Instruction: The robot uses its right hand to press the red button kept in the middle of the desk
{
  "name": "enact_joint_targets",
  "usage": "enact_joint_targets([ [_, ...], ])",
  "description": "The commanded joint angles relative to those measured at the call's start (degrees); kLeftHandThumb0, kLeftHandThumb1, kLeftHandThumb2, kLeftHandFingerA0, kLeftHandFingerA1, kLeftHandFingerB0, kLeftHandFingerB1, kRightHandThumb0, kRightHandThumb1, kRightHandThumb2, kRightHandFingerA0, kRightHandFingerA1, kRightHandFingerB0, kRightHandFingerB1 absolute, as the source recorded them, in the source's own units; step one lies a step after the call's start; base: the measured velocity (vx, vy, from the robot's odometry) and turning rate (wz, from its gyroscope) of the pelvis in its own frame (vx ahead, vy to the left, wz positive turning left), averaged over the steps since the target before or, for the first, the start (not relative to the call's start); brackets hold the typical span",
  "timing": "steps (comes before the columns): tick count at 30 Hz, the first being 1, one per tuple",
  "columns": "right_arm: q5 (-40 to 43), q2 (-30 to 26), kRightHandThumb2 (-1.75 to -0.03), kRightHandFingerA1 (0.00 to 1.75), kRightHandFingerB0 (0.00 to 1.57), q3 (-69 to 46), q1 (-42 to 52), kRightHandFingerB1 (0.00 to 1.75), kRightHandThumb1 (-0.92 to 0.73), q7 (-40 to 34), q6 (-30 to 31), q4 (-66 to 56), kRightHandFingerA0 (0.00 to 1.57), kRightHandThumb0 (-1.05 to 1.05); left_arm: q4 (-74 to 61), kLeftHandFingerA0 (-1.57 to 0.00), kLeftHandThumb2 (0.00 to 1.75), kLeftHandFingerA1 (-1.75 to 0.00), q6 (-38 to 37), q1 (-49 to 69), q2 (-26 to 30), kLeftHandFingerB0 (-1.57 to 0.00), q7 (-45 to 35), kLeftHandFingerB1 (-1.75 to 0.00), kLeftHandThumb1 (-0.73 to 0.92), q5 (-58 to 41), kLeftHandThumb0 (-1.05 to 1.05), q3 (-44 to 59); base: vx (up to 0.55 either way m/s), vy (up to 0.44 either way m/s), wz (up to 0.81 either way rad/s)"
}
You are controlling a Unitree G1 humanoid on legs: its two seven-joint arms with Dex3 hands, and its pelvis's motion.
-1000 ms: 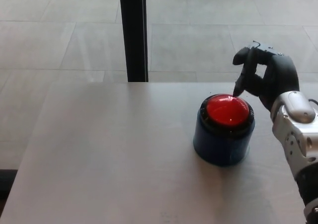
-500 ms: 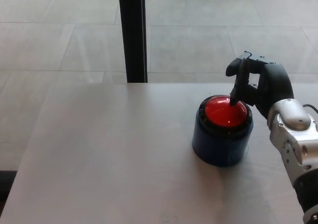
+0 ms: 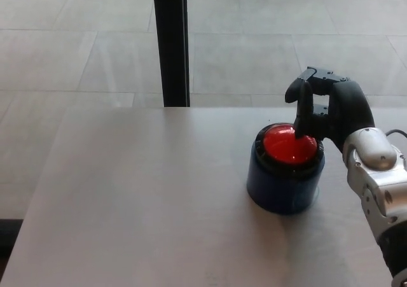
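A red dome button (image 3: 288,145) sits on top of a dark blue round base (image 3: 282,184), right of the desk's middle. My right hand (image 3: 331,109) is behind and to the right of it, fingers curled with nothing held. One black finger (image 3: 301,112) points down, and its tip rests on the far right part of the red dome. The silver forearm (image 3: 378,175) comes in from the right edge. My left hand does not show.
The grey desk (image 3: 140,198) fills the lower picture; its far edge runs at about the hand's height. A black post (image 3: 170,42) stands behind that edge, left of the button. Tiled floor lies beyond.
My right hand has moved left and down over the button. The fingertip, which hung at the dome's back rim, now touches the red top.
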Motion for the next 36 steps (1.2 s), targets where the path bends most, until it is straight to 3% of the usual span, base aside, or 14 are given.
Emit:
enact_joint_targets([
  [1, -2.7, -0.1, -1.27, 1.75, 0.78, 0.9, 5.9, 1.59, -0.48, -0.1, 1.4, 3.3, 0.96, -0.17, 0.2, -0.49, 1.28, -0.97, 1.0, -0.5, 1.3, -0.26, 0.6, -0.77, 0.92, -0.5, -0.75, 0.0, 0.0, 0.0, 0.0],
  [6, -1.8, 1.2, -1.3, 1.75, 0.78, -0.4, 7.1, 1.61, -0.45, -1.2, 0.1, 4.8, 0.93, -0.16, 0.4, -0.47, 1.23, -0.98, 1.0, -0.6, 1.3, -0.42, 0.5, -0.91, 0.92, -0.9, -0.75, 0.5, 0.0, 0.0, 0.0],
  [8, -0.8, 2.4, -1.26, 1.75, 0.78, -1.5, 7.5, 1.6, -0.48, -1.3, -0.5, 5.3, 0.94, -0.17, 0.5, -0.54, 1.47, -0.97, 0.7, -0.5, 1.2, -0.22, 1.2, -0.75, 0.91, -0.5, -0.49, 0.3, 0.0, 0.0, 0.0],
  [9, -0.7, 2.7, -1.27, 1.75, 0.77, -1.8, 7.5, 1.61, -0.48, -1.2, -0.9, 5.4, 0.93, -0.18, 0.4, -0.42, 1.17, -1.32, 0.6, -0.4, 1.3, -0.32, 1.0, -1.06, 0.92, -0.5, -0.76, 0.2, 0.0, 0.0, 0.0],
  [10, -0.5, 3.1, -1.26, 1.75, 0.78, -2.1, 7.6, 1.61, -0.47, -1.0, -1.2, 5.3, 0.94, -0.21, 0.5, -0.55, 1.28, -1.04, 0.4, -0.3, 1.3, -0.33, 0.7, -0.83, 0.92, -0.3, -0.77, 0.0, 0.0, 0.0, 0.0],
  [13, 0.0, 4.0, -1.26, 1.75, 0.8, -2.8, 7.6, 1.6, -0.47, -0.6, -1.9, 5.0, 0.97, -0.21, 0.7, -0.53, 1.29, -1.01, 0.4, -0.3, 1.5, -0.3, 0.5, -0.81, 0.92, 0.1, -0.77, -0.5, 0.0, 0.0, 0.0],
  [14, 0.1, 4.4, -1.26, 1.75, 0.8, -2.9, 7.6, 1.59, -0.47, -0.6, -2.0, 4.8, 0.97, -0.21, 0.8, -0.42, 1.17, -1.35, 0.7, -0.3, 1.4, -0.23, 0.8, -0.97, 0.92, 0.1, -0.77, -0.5, 0.0, 0.0, 0.0],
  [15, 0.0, 5.1, -1.26, 1.75, 0.8, -2.8, 7.0, 1.6, -0.48, -1.3, -1.6, 4.3, 0.97, -0.2, 0.6, -0.53, 1.26, -1.02, 0.6, -0.1, 1.3, -0.33, 0.7, -0.83, 0.92, -0.2, -0.77, -0.4, 0.0, 0.0, 0.0],
  [18, -1.0, 4.9, -1.28, 1.75, 0.8, -2.0, 5.7, 1.62, -0.46, -0.7, -2.0, 3.5, 0.97, -0.21, 0.3, -0.39, 1.17, -1.25, 0.8, 0.2, 1.2, -0.3, 0.7, -0.94, 0.92, 0.1, -0.76, -0.8, 0.0, 0.0, 0.0],
  [19, -1.4, 4.7, -1.25, 1.75, 0.79, -1.8, 5.2, 1.6, -0.48, -0.8, -1.7, 3.3, 0.96, -0.2, 0.3, -0.52, 1.28, -0.98, 0.6, 0.3, 1.2, -0.37, 0.6, -0.81, 0.92, 0.4, -0.75, -1.1, 0.0, 0.0, 0.0],
  [21, -2.7, 3.3, -1.28, 1.75, 0.81, -1.1, 2.9, 1.57, -0.47, -1.5, 0.0, 2.2, 0.97, -0.17, 0.4, -0.37, 1.17, -1.19, -0.2, 0.6, 1.2, -0.25, 0.2, -0.91, 0.92, 0.4, -0.76, -1.4, 0.0, 0.0, 0.0],
  [29, -0.8, -5.1, -1.23, 1.74, 0.81, -5.7, -10.3, 1.53, -0.5, 0.2, 2.3, 4.2, 0.95, -0.18, 0.7, -0.48, 1.23, -0.98, 1.0, 0.3, 1.1, -0.37, 0.9, -0.84, 0.92, -1.0, -0.74, 0.0, 0.0, 0.0, 0.0],
  [31, 0.4, -7.2, -1.24, 1.75, 0.85, -8.1, -15.1, 1.48, -0.48, 0.7, 2.6, 7.1, 1.0, -0.19, 0.8, -0.4, 1.17, -1.22, 0.5, 0.7, 1.2, -0.26, 0.9, -0.93, 0.92, -0.1, -0.75, -0.7, 0.0, 0.0, 0.0],
  [36, -1.1, -15.8, -1.42, 1.75, 0.88, -8.9, -23.0, 1.53, -0.36, 4.5, -0.5, 8.7, 0.98, -0.2, 0.7, -0.52, 1.3, -0.97, 0.1, 1.3, 1.2, -0.35, 0.3, -0.82, 0.92, -0.2, -0.74, -0.8, 0.0, 0.0, 0.0],
])
